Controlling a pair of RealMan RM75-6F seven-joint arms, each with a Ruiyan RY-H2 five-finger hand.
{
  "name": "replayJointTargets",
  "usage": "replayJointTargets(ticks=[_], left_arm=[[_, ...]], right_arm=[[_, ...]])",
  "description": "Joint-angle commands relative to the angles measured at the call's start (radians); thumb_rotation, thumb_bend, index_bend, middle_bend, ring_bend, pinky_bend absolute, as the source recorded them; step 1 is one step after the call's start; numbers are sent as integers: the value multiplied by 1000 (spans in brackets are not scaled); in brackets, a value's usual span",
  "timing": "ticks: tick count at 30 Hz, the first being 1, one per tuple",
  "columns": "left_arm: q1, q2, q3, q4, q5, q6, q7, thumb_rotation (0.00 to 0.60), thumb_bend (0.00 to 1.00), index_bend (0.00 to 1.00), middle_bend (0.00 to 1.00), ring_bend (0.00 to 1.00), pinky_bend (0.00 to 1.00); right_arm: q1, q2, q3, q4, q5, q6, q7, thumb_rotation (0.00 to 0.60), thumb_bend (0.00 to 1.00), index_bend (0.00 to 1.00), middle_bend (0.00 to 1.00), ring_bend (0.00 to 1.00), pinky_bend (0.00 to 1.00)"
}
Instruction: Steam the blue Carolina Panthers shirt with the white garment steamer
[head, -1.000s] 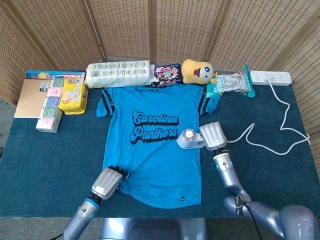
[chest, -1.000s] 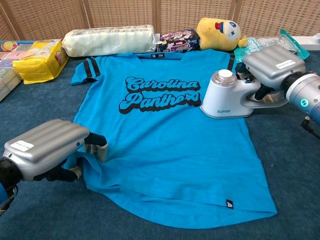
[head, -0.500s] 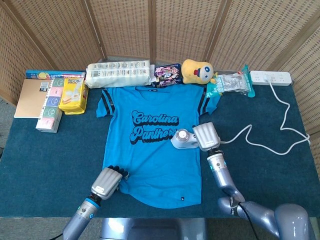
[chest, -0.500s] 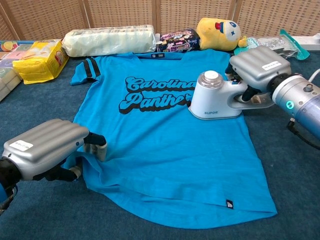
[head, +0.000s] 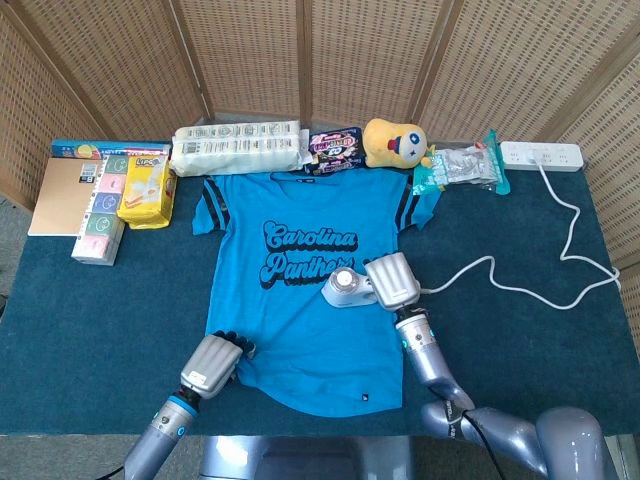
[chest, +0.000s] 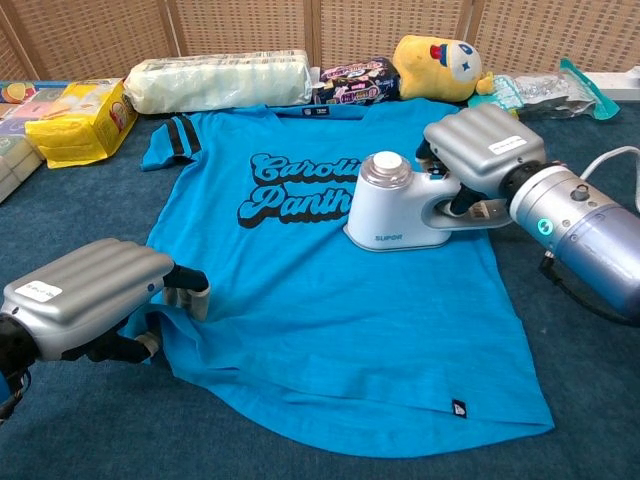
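Sliding leftward since a second ago, your right hand (head: 392, 280) has carried the white garment steamer (head: 346, 288) from the shirt's right edge onto its middle, beside the lettering. Seen from the head camera, the blue Carolina Panthers shirt (head: 300, 320) lies flat on the dark blue table (head: 90, 320). Your left hand (head: 212, 364) rests on its lower left hem, likely pinning the fabric so it does not drag with the steamer. A white cord (head: 520, 280) trails right to a power strip (head: 542, 155), clear of the shirt.

From the chest camera, your right hand (chest: 482, 150) is wrapped around the steamer's (chest: 395, 205) handle, base on the cloth. Your left hand (chest: 85, 298) has fingers curled over the hem. A yellow plush toy (chest: 440, 55) and wrapped packages (chest: 215, 80) line the far edge, clear of the path.
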Motion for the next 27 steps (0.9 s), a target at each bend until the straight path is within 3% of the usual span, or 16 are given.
replayJointTargets(ticks=[1, 10, 27], left_arm=[[0, -1, 1, 0, 2, 0, 0, 600, 603, 468, 493, 420, 463], [4, 2, 4, -2, 2, 4, 1, 600, 604, 469, 493, 420, 463], [-3, -17, 4, -1, 1, -9, 22, 600, 604, 469, 494, 420, 463]], right_arm=[[5, -14, 6, 4, 6, 1, -8, 600, 284, 744, 719, 738, 694], [10, -33, 7, 17, 12, 2, -23, 600, 283, 744, 720, 737, 691], [-54, 59, -16, 11, 21, 36, -24, 600, 282, 744, 720, 737, 687]])
